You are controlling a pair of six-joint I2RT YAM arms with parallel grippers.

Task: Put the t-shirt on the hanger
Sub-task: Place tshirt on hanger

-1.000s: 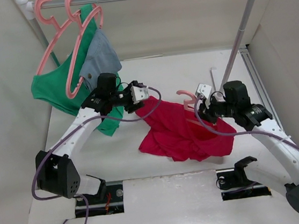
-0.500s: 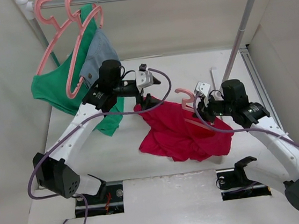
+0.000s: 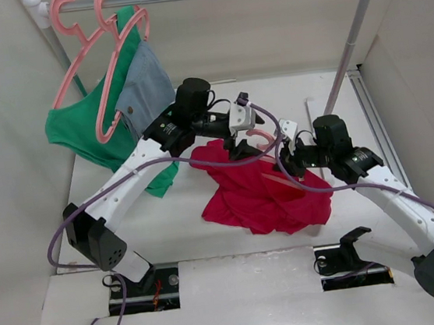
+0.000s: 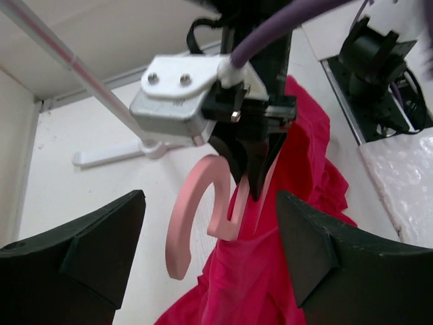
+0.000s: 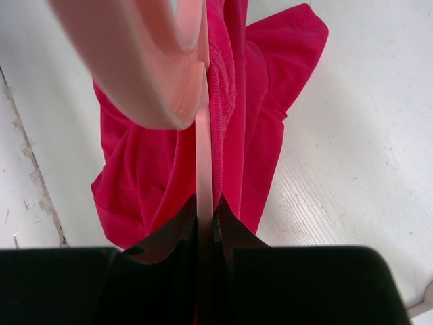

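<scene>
The white table point(image 3: 186, 236) holds the crimson t-shirt point(image 3: 252, 198), crumpled mid-surface. The salmon-pink hanger point(image 4: 181, 220) stands against the cloth at its far edge, with its curled hook clear above. The right gripper point(image 5: 204, 227) is pinched tight on the hanger's thin bar. The left gripper point(image 4: 210, 195) hovers just beside the hook, fingers spread wide and touching nothing.

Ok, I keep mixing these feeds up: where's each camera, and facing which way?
Top external: above, behind the bases, looking down at the table; both arms show.
Left wrist: on the left arm, facing the right fingers clamping the salmon-pink plastic hanger; open left fingers frame the bottom.
Right wrist: looks down the hanger at the crimson-red cloth t-shirt; right fingers at bottom.
Shared: all three show hanger and t-shirt.
</scene>
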